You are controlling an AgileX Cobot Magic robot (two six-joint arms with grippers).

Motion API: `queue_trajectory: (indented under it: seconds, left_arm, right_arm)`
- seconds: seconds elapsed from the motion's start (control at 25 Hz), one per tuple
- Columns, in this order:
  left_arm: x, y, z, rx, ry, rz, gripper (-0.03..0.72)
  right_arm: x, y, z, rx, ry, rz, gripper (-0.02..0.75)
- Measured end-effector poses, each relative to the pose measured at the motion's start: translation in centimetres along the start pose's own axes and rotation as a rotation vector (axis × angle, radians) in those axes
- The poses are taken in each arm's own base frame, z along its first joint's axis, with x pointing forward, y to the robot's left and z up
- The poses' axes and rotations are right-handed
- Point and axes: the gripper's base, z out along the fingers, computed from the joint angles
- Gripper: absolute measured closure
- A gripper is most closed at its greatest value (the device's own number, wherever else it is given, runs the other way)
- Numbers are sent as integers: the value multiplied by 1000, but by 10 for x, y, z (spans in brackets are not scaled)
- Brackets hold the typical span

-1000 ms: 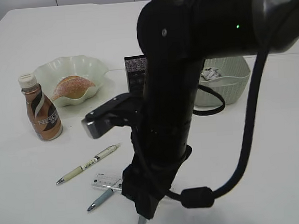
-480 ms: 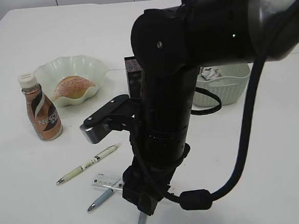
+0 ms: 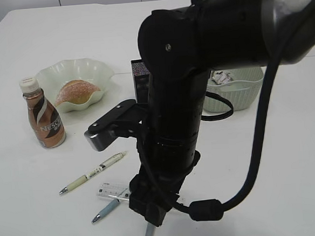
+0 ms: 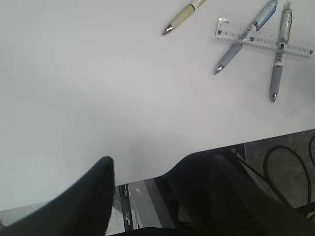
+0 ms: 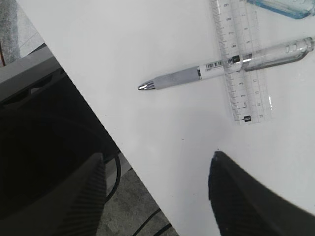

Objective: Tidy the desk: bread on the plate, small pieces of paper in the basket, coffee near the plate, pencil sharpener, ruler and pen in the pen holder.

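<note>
Over the last half-second nothing moved: right gripper (image 5: 157, 162) hovers, jaws wide and empty, at six o'clock of the grey pen (image 5: 216, 69) crossing the ruler (image 5: 239, 64); left gripper (image 4: 162, 167) likewise open, empty. Stationery remains.

I seem to be in an office or lab. My arms work over a plain white table (image 3: 290, 157) bearing pens (image 4: 273, 69) and a ruler (image 4: 266, 38). Grey carpet (image 4: 290, 147) and cables (image 4: 275, 157) lie below its edge.

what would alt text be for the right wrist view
A grey-grip pen lies across a clear ruler on the white desk near its edge. The right gripper hangs above with open jaws, holding nothing.
</note>
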Motion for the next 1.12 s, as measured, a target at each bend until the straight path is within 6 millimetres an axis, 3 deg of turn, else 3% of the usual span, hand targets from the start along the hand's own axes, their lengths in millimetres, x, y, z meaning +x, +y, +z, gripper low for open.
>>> queue_trajectory:
  seconds: [1.12]
  left_arm:
    - [0, 0, 0, 0, 0, 0, 239]
  right_arm:
    - [-2, -1, 1, 9, -18, 1, 253]
